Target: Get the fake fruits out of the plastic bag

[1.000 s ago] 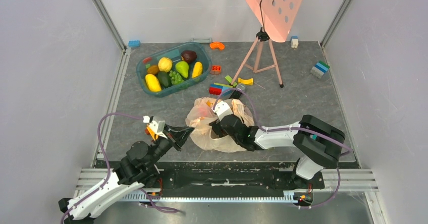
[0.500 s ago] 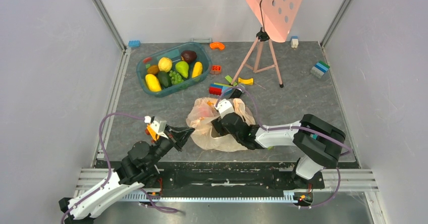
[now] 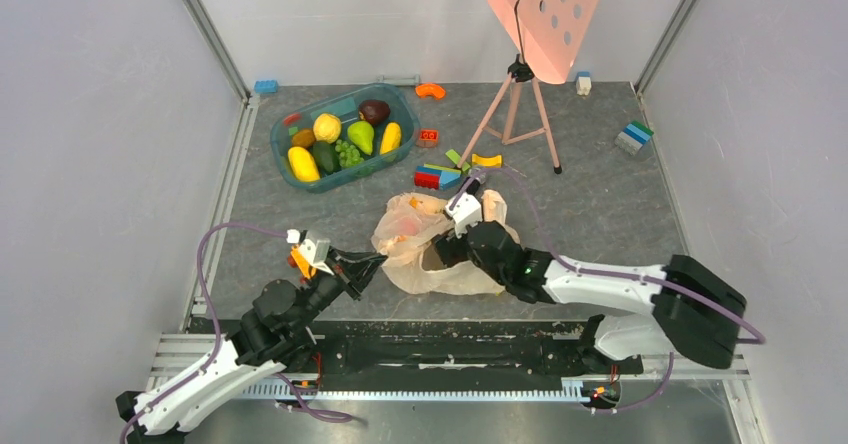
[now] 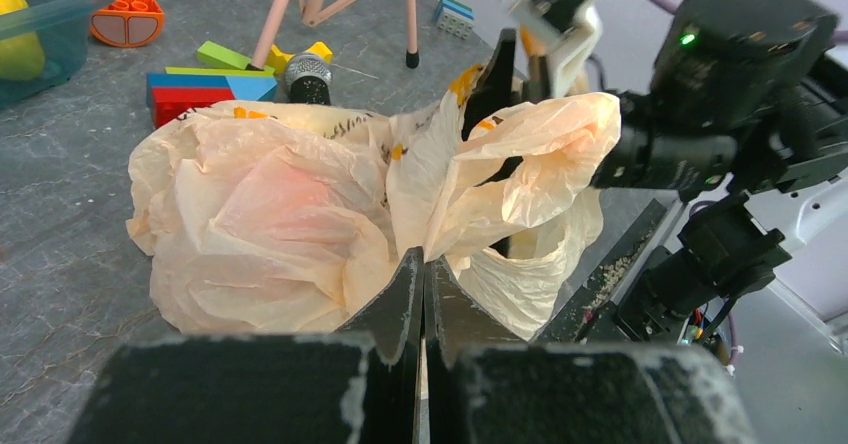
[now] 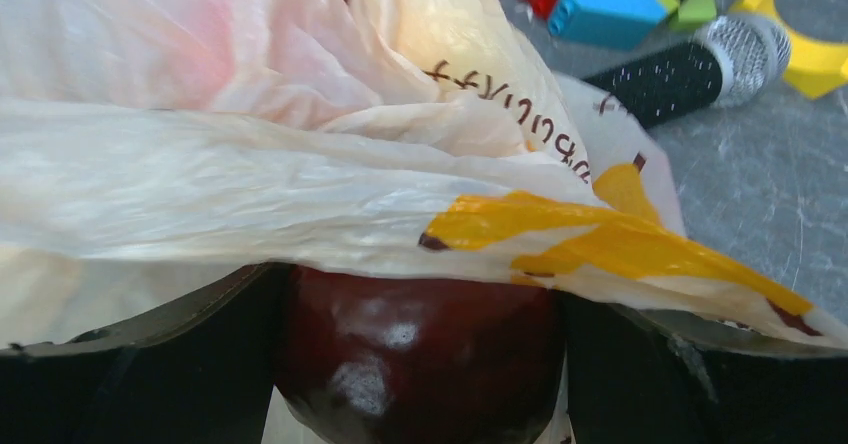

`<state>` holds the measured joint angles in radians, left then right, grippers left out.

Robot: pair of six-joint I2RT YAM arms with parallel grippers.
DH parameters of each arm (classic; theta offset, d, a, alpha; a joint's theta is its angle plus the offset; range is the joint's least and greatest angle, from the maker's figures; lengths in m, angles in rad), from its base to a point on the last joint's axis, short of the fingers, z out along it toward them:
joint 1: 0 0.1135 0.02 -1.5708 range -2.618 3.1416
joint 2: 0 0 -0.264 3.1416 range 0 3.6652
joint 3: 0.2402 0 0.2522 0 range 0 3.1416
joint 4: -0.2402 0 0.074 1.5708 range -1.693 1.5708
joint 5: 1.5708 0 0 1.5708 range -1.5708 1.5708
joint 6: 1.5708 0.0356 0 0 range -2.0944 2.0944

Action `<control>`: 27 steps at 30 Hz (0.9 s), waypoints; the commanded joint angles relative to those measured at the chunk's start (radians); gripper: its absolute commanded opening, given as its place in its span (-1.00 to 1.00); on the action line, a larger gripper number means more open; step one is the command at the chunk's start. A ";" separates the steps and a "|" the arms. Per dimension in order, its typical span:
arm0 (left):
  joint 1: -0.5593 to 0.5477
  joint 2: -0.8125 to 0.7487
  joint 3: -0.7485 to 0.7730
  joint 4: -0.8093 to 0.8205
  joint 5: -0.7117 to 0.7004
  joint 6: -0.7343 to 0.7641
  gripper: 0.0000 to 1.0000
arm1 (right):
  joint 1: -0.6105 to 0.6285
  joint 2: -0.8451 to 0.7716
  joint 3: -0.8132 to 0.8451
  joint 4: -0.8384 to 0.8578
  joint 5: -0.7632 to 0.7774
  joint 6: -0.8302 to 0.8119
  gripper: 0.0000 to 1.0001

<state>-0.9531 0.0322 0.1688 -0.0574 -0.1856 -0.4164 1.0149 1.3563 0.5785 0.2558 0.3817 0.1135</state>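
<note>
Toward 6 o'clock on the table, just ahead of the arm bases, the plastic bag [image 3: 415, 264] lies crumpled. The right gripper [image 3: 447, 254] is buried in its mouth. The wrist view shows its fingers spread about one fruit's width and pressing both sides of a dark maroon fruit [image 5: 420, 339] under an overhanging flap of film. The left gripper [image 4: 421, 282] is fully closed, pinching the bag's edge at the 9 o'clock side.

Compared with a second ago, the right arm's elbow has swung out toward 4 o'clock. The wrist has slid a little toward 2 o'clock, and the bag's 3 o'clock edge has been dragged along and lifted. The left arm has not moved. By my reading, the grasp is made and the pull-out has begun, with the left claw anchoring the sack.

A pink blush [image 4: 265, 199] through the film is probably a second fruit still inside. Other fruits already sit in the teal tub [image 3: 282, 154] at 11 o'clock.
</note>
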 commanded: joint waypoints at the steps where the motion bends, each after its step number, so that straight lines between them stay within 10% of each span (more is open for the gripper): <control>1: 0.004 0.031 0.005 0.054 0.025 -0.036 -0.96 | -0.004 -0.130 -0.016 0.037 -0.096 -0.022 -0.14; 27: 0.004 0.078 0.014 0.088 0.020 -0.048 -0.96 | -0.004 -0.453 0.020 0.096 -0.322 0.117 -0.05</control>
<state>-0.9531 0.0986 0.1688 -0.0044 -0.1551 -0.4240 1.0122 0.9482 0.5484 0.2462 0.1116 0.1886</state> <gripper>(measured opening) 0.024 0.884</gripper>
